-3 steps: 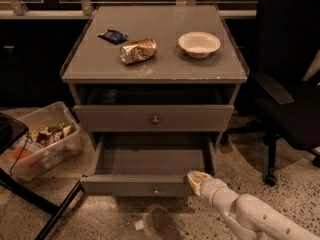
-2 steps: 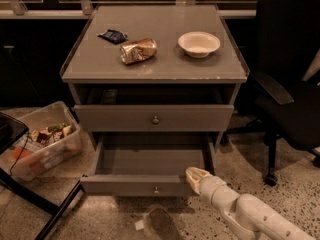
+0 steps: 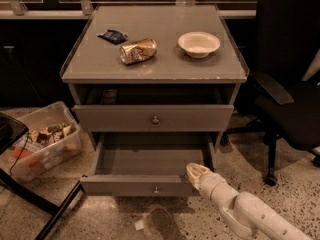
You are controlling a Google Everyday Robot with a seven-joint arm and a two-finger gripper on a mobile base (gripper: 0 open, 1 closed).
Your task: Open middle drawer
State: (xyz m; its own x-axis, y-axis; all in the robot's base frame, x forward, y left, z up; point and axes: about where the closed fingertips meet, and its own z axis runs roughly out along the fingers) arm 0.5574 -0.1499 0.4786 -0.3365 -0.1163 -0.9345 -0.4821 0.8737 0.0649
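Observation:
The middle drawer [image 3: 125, 119] is a grey flat front with a small round metal knob [image 3: 155, 119], standing under a dark open slot below the cabinet top. Beneath it the lower, larger drawer [image 3: 120, 185] is pulled out, and its inside looks bare. My gripper [image 3: 196, 171] is at the right end of that lower drawer's front rim, on a pale arm coming in from the bottom right. It is below and to the right of the middle drawer's knob and well apart from it.
On the cabinet top [image 3: 155, 64] lie a dark blue packet [image 3: 113, 35], a crushed can [image 3: 138, 50] and a white bowl [image 3: 198, 43]. A black office chair [image 3: 287, 84] stands at the right. A clear bin of clutter [image 3: 42, 141] and a black frame leg [image 3: 55, 211] are at the left.
My gripper has shifted slightly left and up along the lower drawer's front rim. Both drawers stand as before.

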